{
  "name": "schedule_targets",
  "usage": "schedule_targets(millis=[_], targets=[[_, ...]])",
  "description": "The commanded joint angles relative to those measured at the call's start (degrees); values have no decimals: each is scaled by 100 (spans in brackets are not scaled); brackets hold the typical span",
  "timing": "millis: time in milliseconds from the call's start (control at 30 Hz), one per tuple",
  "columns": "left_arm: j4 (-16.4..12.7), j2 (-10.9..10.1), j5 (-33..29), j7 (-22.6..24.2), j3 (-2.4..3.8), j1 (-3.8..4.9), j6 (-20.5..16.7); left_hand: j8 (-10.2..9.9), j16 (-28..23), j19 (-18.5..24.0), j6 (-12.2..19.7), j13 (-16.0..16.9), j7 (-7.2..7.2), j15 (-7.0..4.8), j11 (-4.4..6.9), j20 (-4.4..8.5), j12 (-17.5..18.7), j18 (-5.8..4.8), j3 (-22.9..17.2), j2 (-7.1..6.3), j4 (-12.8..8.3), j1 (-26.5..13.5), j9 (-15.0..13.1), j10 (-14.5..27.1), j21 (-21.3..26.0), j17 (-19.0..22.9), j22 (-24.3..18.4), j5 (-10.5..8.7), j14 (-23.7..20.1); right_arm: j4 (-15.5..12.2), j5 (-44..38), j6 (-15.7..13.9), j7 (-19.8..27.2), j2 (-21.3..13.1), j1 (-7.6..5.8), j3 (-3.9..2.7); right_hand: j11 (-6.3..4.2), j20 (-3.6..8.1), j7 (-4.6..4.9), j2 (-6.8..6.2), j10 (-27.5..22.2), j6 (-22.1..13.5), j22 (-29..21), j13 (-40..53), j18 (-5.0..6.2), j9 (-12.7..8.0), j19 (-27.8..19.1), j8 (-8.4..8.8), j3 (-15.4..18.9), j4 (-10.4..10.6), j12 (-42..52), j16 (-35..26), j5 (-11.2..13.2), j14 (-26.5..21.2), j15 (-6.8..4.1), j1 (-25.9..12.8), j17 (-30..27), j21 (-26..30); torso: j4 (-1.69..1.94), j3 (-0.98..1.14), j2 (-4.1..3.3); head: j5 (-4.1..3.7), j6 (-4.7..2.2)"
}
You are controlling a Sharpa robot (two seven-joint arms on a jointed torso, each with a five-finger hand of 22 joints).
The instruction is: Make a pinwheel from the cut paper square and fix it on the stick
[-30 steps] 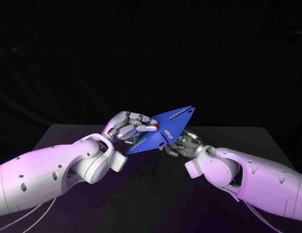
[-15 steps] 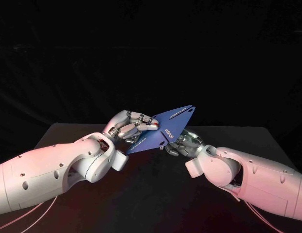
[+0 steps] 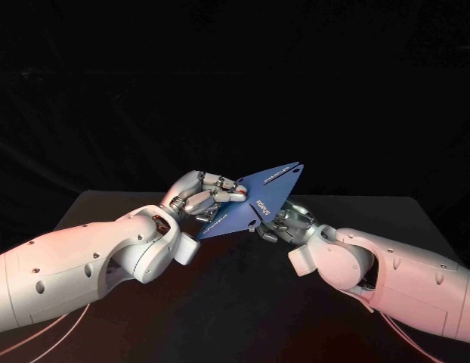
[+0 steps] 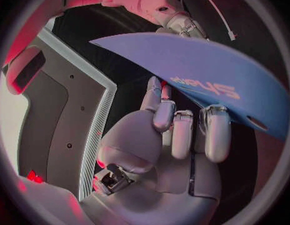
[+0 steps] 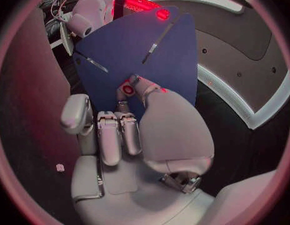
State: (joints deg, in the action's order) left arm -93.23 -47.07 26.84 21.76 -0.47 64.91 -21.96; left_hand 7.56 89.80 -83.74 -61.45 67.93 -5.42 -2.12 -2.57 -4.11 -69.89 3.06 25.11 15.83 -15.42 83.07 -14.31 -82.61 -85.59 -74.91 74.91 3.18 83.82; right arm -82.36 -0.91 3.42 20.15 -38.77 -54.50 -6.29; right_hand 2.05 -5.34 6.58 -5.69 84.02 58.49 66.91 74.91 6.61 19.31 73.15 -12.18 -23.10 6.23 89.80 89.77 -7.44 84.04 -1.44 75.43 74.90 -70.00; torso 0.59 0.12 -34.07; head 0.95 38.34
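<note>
The left hand (image 3: 205, 195) holds the blue paper square (image 3: 259, 198) at its 9 o'clock side. The right hand (image 3: 284, 224) pinches it at 5 o'clock. Together they keep it up off the tabletop (image 3: 377, 215), probably so the corners can bend in.

White shells, silver metal.
Left arm (image 3: 72, 272) and right arm (image 3: 409, 280) are clad in rounded shells dotted with dark screw holes (image 3: 37, 288); thin cables (image 3: 50, 336) are seen lower left; left hand (image 3: 202, 198) and right hand (image 3: 284, 224) are silver-segmented.
</note>
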Motion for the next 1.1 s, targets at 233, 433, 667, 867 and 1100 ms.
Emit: schedule_targets(millis=[233,433,667,867,1100], targets=[[-9,6,18,-7,5,5,104,37,20,-127,-40,1839,-5,-41,191,26,-1764,-100,117,54,-40,4,6,-549,-17,-1509,543,-33,618,-11,-38,118,11,31,4,-2,21,5,-25,73,598,58,-9,1509,-45,205,-37,-68,-8,-16,20,23,-14,596,45,-9,1510,36,2,-2,0,8,10],[-10,7,18,-13,5,5,112,37,20,-132,-45,1842,-4,-42,191,27,-1765,-103,115,61,-48,7,6,-550,-22,-1509,555,-34,618,-8,-40,120,11,37,4,-2,21,5,-25,73,598,58,-9,1509,-45,205,-37,-68,-8,-16,20,23,-14,596,45,-9,1510,36,4,-2,0,11,24],[-14,5,18,-12,5,5,104,68,20,-131,-143,1879,16,-49,202,35,-1789,-104,56,105,-85,48,-2,-567,-27,-1509,565,-32,618,-10,-41,127,8,43,4,-2,21,5,-25,73,598,58,-9,1509,-45,205,-37,-68,-8,-16,20,23,-14,596,45,-9,1510,36,2,-1,-2,18,36],[-8,-1,6,-13,5,5,59,132,20,-130,-358,1900,71,-78,238,59,-1801,-106,-200,115,-68,109,-19,-572,-37,-1509,585,-38,618,-13,-45,142,4,50,4,-2,21,5,-25,73,598,58,-9,1509,-45,205,-37,-68,-8,-16,20,23,-14,596,45,-9,1510,36,1,0,2,20,34],[-7,-3,-25,-4,4,5,1,242,20,-153,-634,1886,154,-131,304,109,-1790,-118,-505,108,-76,143,-73,-558,-66,-1509,652,-41,618,-1,-47,139,2,54,4,-2,21,5,-25,73,598,58,-9,1509,-45,205,-37,-68,-8,-16,20,23,-14,596,45,-9,1510,36,0,-1,0,21,38]])
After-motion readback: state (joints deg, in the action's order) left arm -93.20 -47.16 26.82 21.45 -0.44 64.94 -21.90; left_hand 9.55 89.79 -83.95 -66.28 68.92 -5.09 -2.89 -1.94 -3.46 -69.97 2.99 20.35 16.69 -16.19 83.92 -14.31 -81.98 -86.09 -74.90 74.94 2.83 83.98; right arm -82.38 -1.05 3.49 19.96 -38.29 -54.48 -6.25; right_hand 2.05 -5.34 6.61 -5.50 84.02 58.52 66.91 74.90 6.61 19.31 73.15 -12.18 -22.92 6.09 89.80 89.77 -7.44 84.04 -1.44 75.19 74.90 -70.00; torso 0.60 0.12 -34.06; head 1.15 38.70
